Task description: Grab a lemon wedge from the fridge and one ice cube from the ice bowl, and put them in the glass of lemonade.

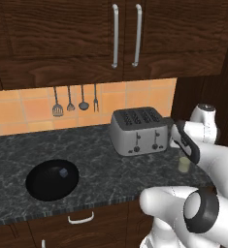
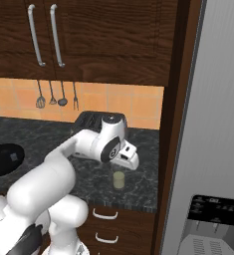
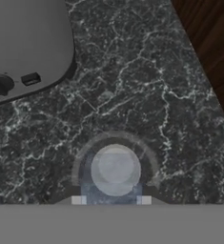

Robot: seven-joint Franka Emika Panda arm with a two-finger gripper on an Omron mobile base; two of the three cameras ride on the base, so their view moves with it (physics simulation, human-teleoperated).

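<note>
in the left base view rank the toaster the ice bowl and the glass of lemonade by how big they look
1. toaster and ice bowl: too alike to rank, and the bowl sits nearer the camera.
2. glass of lemonade: clearly smallest.

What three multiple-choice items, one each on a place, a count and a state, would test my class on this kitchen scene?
1. The glass of lemonade stands
A. on top of the toaster
B. on the counter, right of the toaster
C. inside a drawer

2. Utensils hanging on the tiled wall:
A. two
B. four
C. six

3. The gripper is
A. wide open over the toaster
B. closed on a pale bluish ice cube above the glass
C. gripping a cabinet handle

Key:
1 B, the left base view shows it on the stone.
2 B, four hang in a row.
3 B, the hand view shows the cube between the tips.
</note>
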